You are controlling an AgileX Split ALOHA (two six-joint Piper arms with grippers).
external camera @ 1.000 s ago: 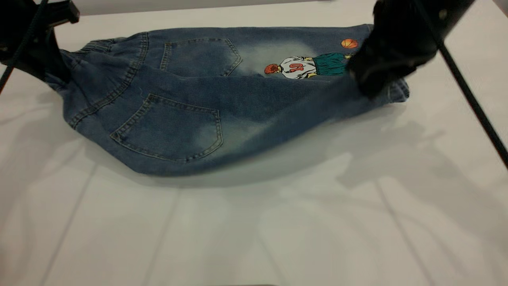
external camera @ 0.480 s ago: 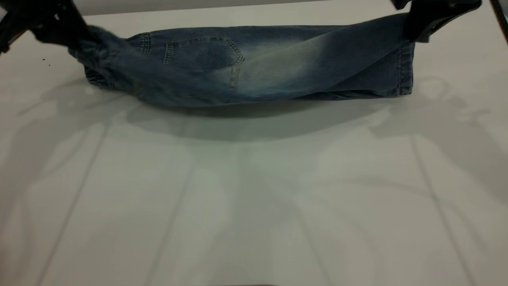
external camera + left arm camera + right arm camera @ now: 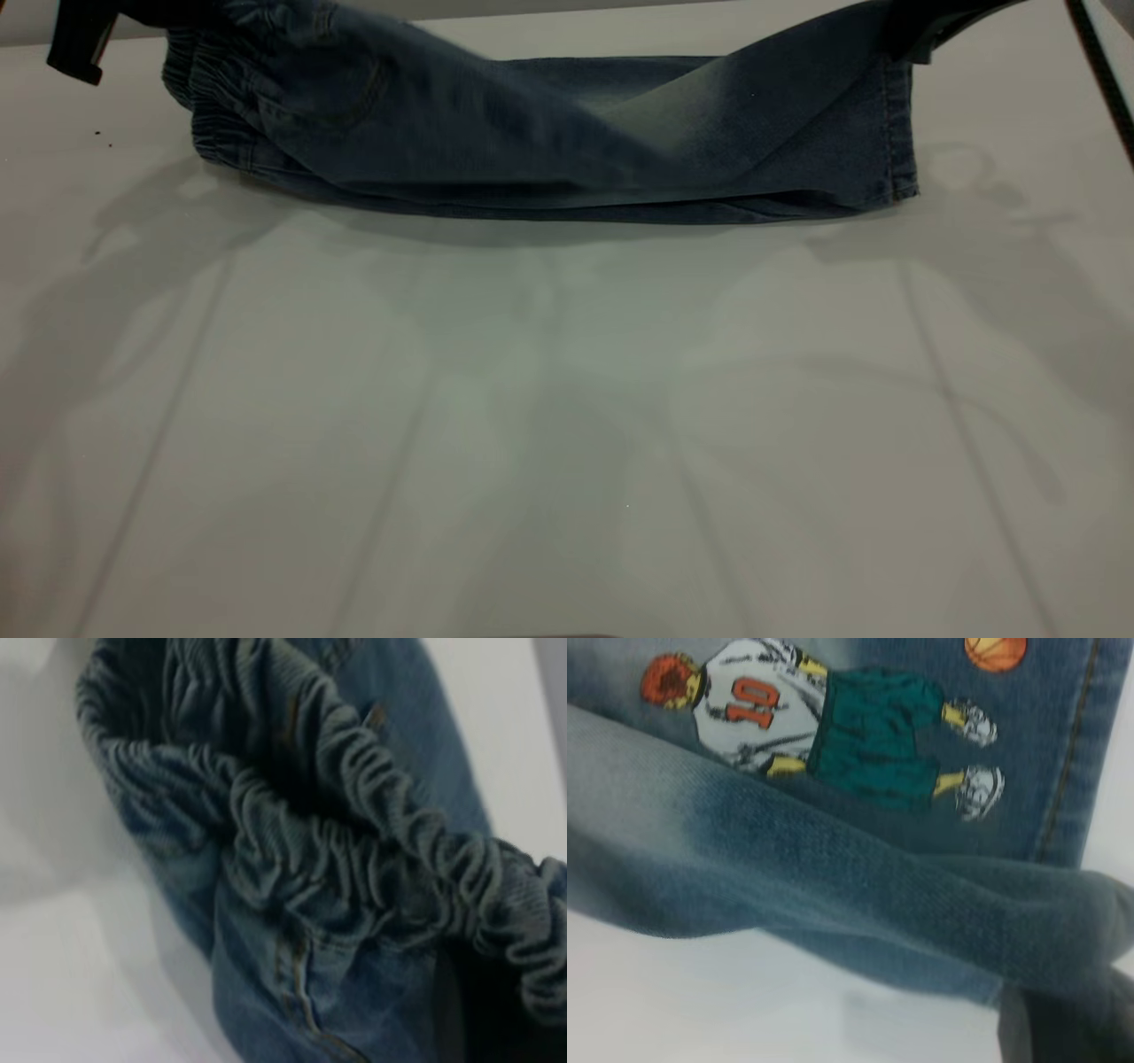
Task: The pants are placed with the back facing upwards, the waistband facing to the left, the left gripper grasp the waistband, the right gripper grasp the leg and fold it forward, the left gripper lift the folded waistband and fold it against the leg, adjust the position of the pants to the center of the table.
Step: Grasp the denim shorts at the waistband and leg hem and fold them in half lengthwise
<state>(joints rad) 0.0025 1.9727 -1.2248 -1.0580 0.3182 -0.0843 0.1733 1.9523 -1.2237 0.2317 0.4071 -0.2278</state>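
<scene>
The dark-blue denim pants lie along the far side of the white table, with the near half raised and draped over the far half. At the far left, my left gripper is shut on the ruched waistband, held above the table. The left wrist view shows the gathered waistband running into the left gripper. At the far right, my right gripper is shut on the hem of the faded leg. In the right wrist view the held leg hangs over the cartoon print.
Faint straight seams and arm shadows cross the near part of the tabletop. A black cable slants down at the far right edge. The table's back edge lies just behind the pants.
Both grippers rose and moved toward the far side, carrying the near edge of the pants over the rest. The pockets and the cartoon print are now covered in the exterior view.
</scene>
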